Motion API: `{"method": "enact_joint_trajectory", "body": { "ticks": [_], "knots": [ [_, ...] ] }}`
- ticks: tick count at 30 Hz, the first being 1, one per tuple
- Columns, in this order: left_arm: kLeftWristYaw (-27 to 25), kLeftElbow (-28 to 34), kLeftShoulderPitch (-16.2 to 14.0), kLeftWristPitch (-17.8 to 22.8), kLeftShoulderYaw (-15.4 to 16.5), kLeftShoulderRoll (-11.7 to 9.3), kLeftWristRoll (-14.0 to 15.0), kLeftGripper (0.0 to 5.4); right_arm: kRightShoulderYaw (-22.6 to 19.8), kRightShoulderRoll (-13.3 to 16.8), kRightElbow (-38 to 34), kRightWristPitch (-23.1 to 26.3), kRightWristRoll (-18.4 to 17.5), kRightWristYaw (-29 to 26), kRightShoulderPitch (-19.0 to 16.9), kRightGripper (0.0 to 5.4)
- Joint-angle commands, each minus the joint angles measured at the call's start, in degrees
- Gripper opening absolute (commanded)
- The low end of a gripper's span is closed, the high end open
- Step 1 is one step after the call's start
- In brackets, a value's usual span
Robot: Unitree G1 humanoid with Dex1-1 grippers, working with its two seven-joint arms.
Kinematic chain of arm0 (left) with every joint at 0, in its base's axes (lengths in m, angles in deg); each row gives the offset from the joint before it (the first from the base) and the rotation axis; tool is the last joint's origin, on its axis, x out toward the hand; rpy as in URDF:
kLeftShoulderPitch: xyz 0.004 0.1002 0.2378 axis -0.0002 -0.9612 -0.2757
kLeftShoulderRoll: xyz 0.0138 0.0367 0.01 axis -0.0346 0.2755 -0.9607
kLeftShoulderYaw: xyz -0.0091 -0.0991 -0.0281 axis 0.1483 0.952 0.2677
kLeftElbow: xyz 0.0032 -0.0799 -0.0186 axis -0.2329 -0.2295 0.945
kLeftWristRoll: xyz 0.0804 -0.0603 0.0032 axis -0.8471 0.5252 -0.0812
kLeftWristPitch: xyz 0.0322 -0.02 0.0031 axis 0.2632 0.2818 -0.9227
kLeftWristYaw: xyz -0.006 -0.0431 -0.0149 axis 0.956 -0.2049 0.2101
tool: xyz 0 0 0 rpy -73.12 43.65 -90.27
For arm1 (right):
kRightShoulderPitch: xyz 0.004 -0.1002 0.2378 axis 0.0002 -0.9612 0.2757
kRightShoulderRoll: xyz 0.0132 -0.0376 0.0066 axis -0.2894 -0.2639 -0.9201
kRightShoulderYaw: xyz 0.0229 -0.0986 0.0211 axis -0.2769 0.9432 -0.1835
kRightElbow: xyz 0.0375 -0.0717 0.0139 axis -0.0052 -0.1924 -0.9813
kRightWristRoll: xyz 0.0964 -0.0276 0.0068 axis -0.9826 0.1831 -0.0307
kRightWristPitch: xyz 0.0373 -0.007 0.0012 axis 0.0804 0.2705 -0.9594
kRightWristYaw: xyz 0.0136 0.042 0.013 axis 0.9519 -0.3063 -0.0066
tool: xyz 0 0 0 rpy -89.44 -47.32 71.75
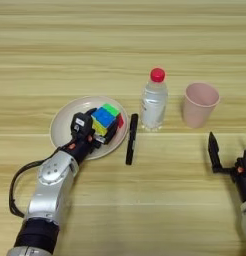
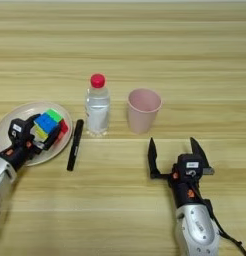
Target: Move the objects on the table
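Left eye view: my left gripper (image 1: pixel 102 125) seemingly clamps the cube (image 1: pixel 107 120) over the plate (image 1: pixel 62 125); right gripper (image 2: pixel 176 151) at 3 o'clock gapes wide, bottle (image 1: pixel 154 102) untouched.

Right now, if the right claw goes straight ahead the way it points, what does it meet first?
Probably the pink cup. The right claw is open and points up the table, with the cup just ahead, slightly to its left. Depth is unclear, so it might pass beside it.
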Motion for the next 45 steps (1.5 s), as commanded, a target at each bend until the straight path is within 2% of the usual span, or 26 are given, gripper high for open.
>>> {"method": "enact_joint_trajectory", "body": {
  "ticks": [1,5,17,28,32,39,45],
  "knots": [
    [0.11,-0.25,0.61,-0.20,0.15,-0.14,-0.02,3.50,-0.36,-0.10,-0.26,-0.02,-0.22,-0.09,0.24,5.40],
    [0.09,-0.10,0.61,-0.13,0.19,-0.16,0.03,3.28,-0.36,-0.17,-0.35,-0.01,-0.17,0.01,0.18,5.40],
    [0.12,1.94,0.04,0.36,0.28,-0.34,0.28,3.28,-0.20,-0.30,-0.63,-0.04,-0.12,0.01,-0.26,5.40],
    [-0.03,6.68,-1.16,2.29,0.17,-0.51,0.74,3.27,-0.10,-0.50,-0.89,-0.01,-0.01,0.08,-0.57,5.40],
    [-0.71,12.55,-3.47,4.20,-0.80,-0.75,1.39,3.27,-0.20,-0.55,-1.17,0.06,0.00,0.23,-0.66,5.40],
    [-3.83,26.50,-9.05,9.87,-5.06,-2.36,3.76,3.27,-0.84,-0.90,-1.27,0.53,-0.43,0.59,-0.35,5.40],
    [-4.94,31.31,-10.85,12.46,-9.48,-2.34,3.82,3.27,-1.10,-1.12,-1.30,0.66,-0.29,0.68,-0.18,5.40]
  ]
}}
